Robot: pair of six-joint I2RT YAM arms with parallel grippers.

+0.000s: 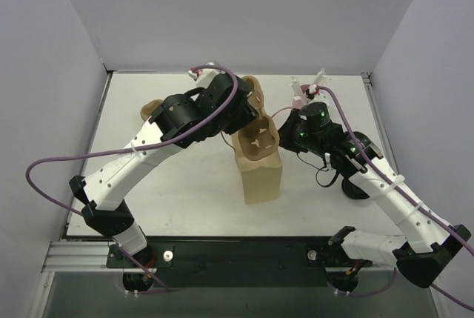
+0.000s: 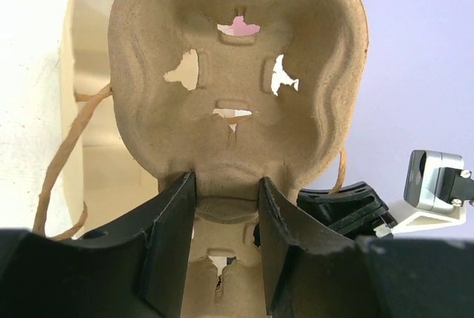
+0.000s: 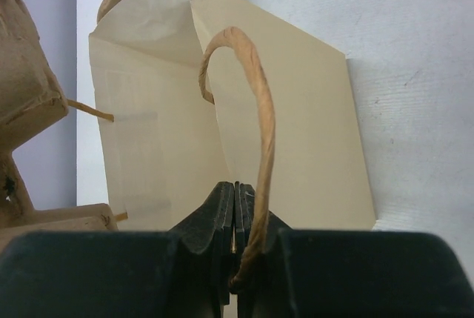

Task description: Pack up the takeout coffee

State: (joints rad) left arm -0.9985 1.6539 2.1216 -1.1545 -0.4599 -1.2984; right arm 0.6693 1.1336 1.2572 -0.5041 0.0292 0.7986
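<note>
Lab cell: blank walls (image 1: 237,14) enclose white table (image 1: 185,184).

Tabletop (image 1: 185,184): white, matte. Paper bag (image 1: 261,173) stands upright on it, roughly mid-surface. It's tan, mouth open upward, base flat on the surface. Twine handle (image 3: 262,133) loops up from the bag's rim. Left of the bag and further back there's a brown cardboard piece (image 1: 152,107), mostly covered, so I can't tell its shape. Right of the bag and near it there's a dark lump (image 1: 354,187). I can't tell what it is, or whether it rests on the surface.
</note>
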